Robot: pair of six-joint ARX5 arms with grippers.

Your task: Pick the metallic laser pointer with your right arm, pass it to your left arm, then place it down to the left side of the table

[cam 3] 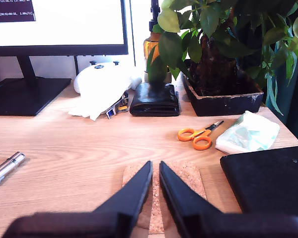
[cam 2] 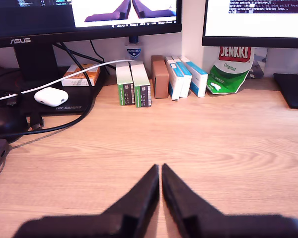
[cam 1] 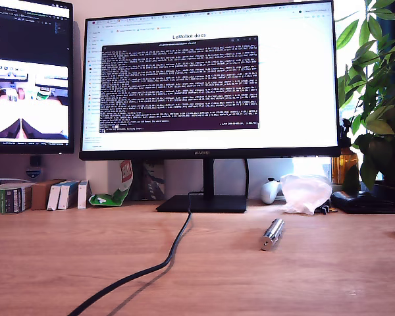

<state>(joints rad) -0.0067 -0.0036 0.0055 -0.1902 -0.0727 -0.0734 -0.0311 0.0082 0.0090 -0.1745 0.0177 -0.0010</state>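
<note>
Shiny silver, the metallic laser pointer (cam 1: 272, 234) is lying flat on the wooden table (cam 1: 66, 257), toward the exterior view's right, in front of the big monitor's stand (cam 1: 202, 203) and just in front of a crumpled clear plastic bag (cam 1: 305, 192). It also peeks in at the edge of the second wrist view (cam 3: 5, 168), nothing touching it. A black cable (cam 1: 159, 263) snakes from the stand toward the near edge, well apart from the pointer.

My first gripper (cam 2: 160, 171) has its fingers nearly together, only a thin slit between the tips, holding nothing, over bare wood. Past it there's a row of small boxes (cam 2: 159, 78), a green Jenkki bag (cam 2: 230, 72) and a white earbud case (cam 2: 51, 96).

My second gripper (cam 3: 155, 167) is the same deal: tips almost closed, nothing held, sitting above a cork coaster (cam 3: 164, 196). Orange-handled scissors (cam 3: 197, 136), a black wallet (cam 3: 154, 100), a potted plant (cam 3: 218, 59) and a pack of tissues (cam 3: 248, 133) lie beyond it, well apart from the pointer.

Neither arm shows in the exterior view.
</note>
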